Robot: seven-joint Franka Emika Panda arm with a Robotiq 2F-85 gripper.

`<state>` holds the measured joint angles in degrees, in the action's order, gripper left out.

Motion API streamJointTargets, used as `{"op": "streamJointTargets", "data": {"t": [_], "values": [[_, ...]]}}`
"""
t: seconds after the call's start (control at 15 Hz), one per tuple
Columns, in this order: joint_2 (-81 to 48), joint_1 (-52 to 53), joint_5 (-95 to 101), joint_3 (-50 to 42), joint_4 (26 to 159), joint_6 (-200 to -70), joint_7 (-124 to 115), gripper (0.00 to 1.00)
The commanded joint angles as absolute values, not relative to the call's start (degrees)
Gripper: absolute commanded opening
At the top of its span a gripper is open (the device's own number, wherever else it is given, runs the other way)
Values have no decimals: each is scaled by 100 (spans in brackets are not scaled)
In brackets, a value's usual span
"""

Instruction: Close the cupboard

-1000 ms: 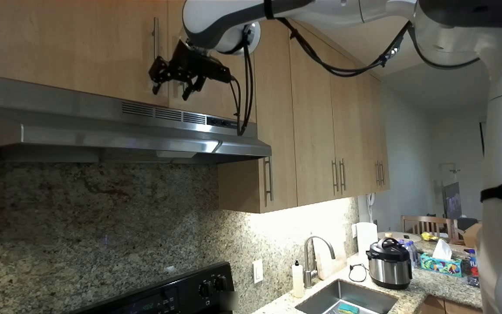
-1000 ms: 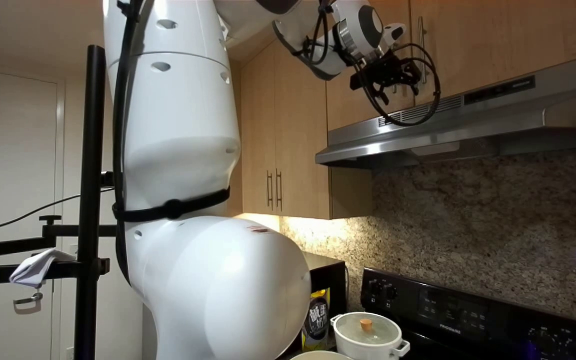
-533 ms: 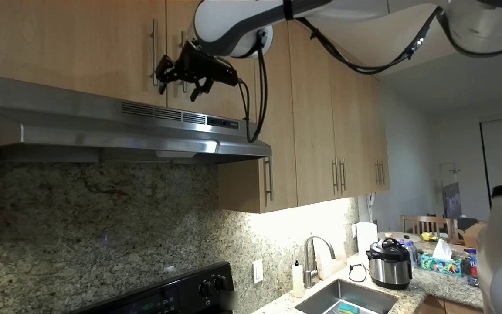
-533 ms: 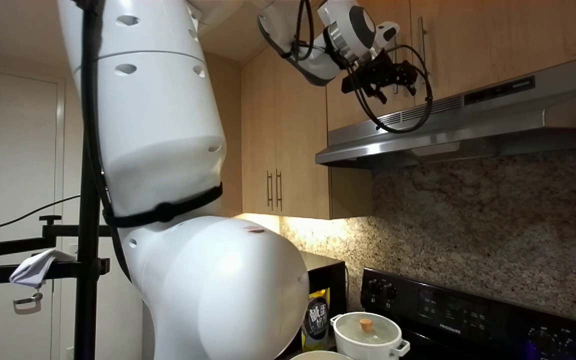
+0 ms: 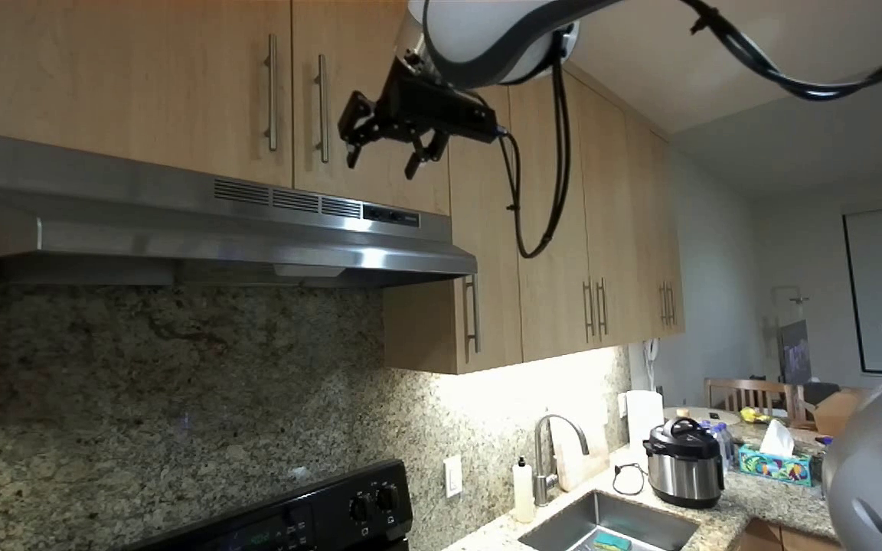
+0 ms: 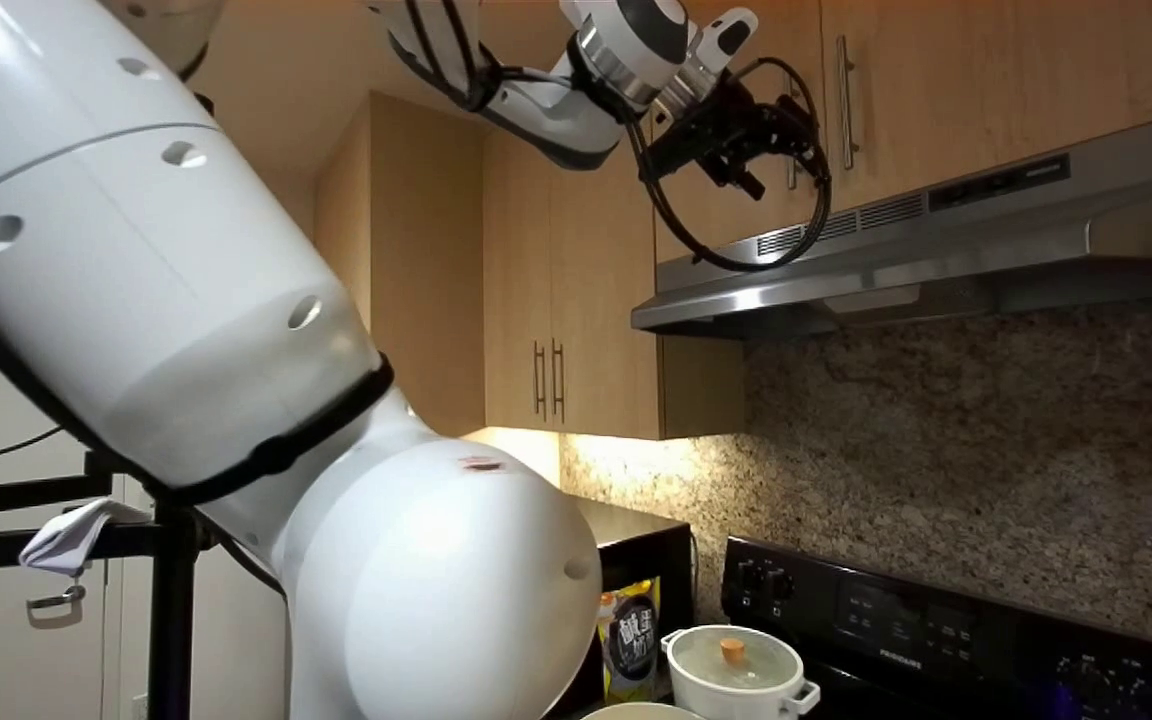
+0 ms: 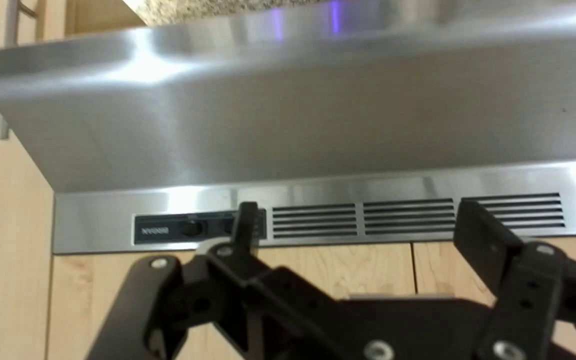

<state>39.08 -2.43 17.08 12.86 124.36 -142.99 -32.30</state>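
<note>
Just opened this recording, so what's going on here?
A robot arm holds its open gripper in front of the short wood cupboard above the range hood. The gripper grasps nothing, and in an exterior view it shows off to one side of the two bar handles. Both doors look shut, so closing the cupboard appears done.

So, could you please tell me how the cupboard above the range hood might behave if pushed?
The cupboard would probably give little, since its doors look shut and flush. Being flat panels, they'd likely feel stiff rather than flex. The slim metal handles look smooth, so possibly slippery.
</note>
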Motion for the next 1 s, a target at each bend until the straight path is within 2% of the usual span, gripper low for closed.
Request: {"op": "streamJointTargets", "data": {"t": [0.0,0.4,0.93], "values": [[4824,-54,969,995,13498,-14003,-2855,100],[5547,437,-391,363,14912,-13464,-2157,100],[4796,-18,-289,165,15278,-11684,-1435,100]]}}
